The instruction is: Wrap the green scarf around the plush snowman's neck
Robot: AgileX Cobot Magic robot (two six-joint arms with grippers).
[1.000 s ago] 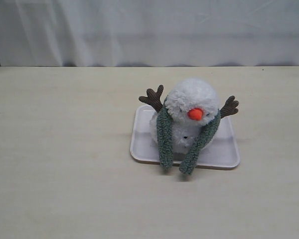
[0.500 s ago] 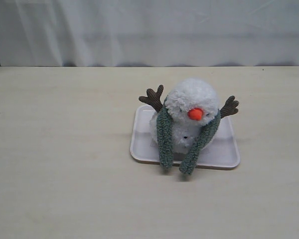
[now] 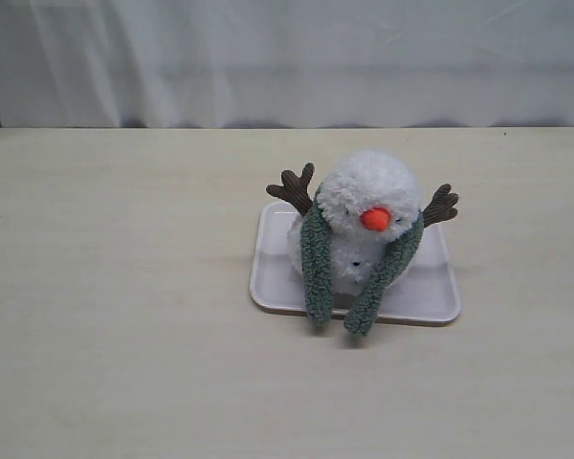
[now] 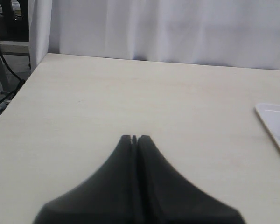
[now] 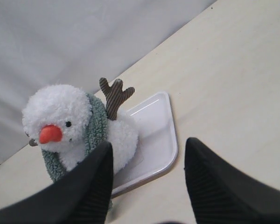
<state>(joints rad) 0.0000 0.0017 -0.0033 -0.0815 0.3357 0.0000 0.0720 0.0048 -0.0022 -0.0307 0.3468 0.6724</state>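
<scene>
The plush snowman (image 3: pixel 364 196) sits on a white tray (image 3: pixel 430 292), with an orange nose and brown twig arms; the right wrist view shows it too (image 5: pixel 56 109). The green scarf (image 3: pixel 316 263) passes behind its neck, and both ends hang down the front over the tray's near edge. It appears again as a grey-green band beside the head (image 5: pixel 97 126). My right gripper (image 5: pixel 148 149) is open and empty, a little off the tray. My left gripper (image 4: pixel 134 138) is shut on nothing, over bare table away from the tray. Neither arm shows in the exterior view.
A pale wooden table (image 3: pixel 124 335) carries the tray. A white curtain (image 3: pixel 287 57) hangs behind its far edge. The table's side edge, with cables and a stand (image 4: pixel 2 51) beyond it, shows in the left wrist view.
</scene>
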